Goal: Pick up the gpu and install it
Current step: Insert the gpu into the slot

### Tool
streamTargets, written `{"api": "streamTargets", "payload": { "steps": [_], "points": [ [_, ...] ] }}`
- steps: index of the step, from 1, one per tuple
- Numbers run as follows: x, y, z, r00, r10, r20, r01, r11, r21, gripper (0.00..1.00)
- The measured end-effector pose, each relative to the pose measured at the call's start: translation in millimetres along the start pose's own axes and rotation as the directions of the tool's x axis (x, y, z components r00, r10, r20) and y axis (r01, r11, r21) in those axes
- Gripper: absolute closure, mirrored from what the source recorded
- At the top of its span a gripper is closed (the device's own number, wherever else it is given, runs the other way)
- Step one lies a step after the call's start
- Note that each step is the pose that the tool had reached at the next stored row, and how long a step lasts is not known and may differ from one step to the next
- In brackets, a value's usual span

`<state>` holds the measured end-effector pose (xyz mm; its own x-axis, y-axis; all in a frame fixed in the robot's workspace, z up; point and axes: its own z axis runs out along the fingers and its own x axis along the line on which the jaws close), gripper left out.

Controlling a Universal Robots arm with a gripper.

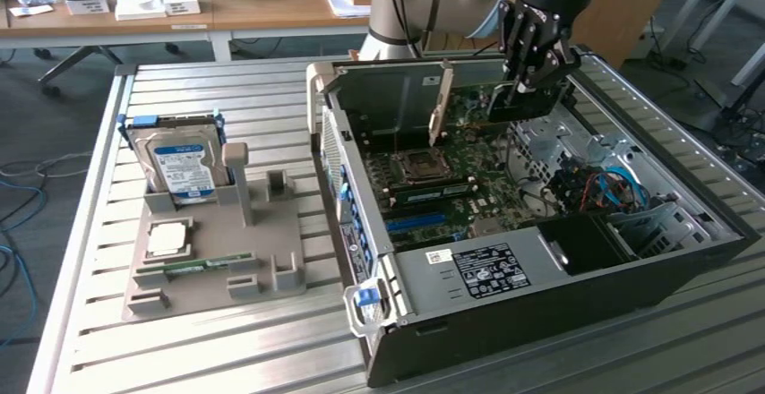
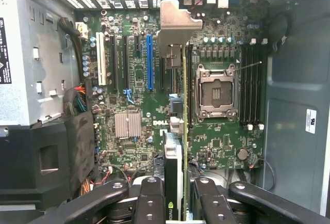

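My gripper (image 1: 529, 79) is shut on the gpu (image 1: 476, 106), a green card held on edge over the motherboard (image 1: 460, 188) inside the open computer case (image 1: 526, 278). Its silver end bracket (image 1: 442, 98) points toward the case's rear wall. In the wrist view the gpu (image 2: 183, 110) runs edge-on between my black fingers (image 2: 149, 198), with the bracket (image 2: 175, 25) at its far end. The card hangs over the slots between the blue slot (image 2: 150, 61) and the CPU socket (image 2: 216, 92). Whether its edge touches a slot I cannot tell.
A grey fixture tray (image 1: 215, 278) lies at the exterior view's left. It holds an upright hard drive (image 1: 179, 157), a silver chip (image 1: 167, 237) and a RAM stick (image 1: 197, 266). Cable bundles (image 1: 597, 188) and a drive cage fill the case's right side.
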<state>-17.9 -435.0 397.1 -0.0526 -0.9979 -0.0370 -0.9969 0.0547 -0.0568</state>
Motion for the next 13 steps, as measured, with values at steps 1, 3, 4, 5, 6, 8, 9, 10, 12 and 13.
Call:
{"api": "streamTargets", "payload": {
  "steps": [1,3,4,5,6,8,9,10,12,13],
  "points": [
    [0.0,0.0,0.1,1.0,0.0,0.0,0.0,1.0,0.0,0.73],
    [0.0,0.0,0.8,1.0,0.0,0.0002,0.0,1.0,0.0001,0.73],
    [0.0,0.0,0.9,1.0,0.0,0.0,0.0,1.0,0.0,0.73],
    [0.0,0.0,0.9,1.0,0.0,0.0,0.0,1.0,0.0,0.73],
    [0.0,0.0,0.9,1.0,0.0,-0.0001,0.0,1.0,0.0,0.73],
    [0.0,0.0,0.9,1.0,0.0,0.0,0.0,1.0,0.0,0.73],
    [0.0,0.1,0.9,1.0,0.0,0.0,0.0,1.0,0.0,0.73],
    [0.0,0.1,1.3,1.0,0.0,0.0002,0.0,1.0,0.0001,0.73],
    [0.0,0.2,1.7,1.0,0.0,0.0,0.0,1.0,0.0,0.73],
    [0.1,0.2,1.7,1.0,0.0,-0.0001,0.0,1.0,0.0,0.73]
  ]
}}
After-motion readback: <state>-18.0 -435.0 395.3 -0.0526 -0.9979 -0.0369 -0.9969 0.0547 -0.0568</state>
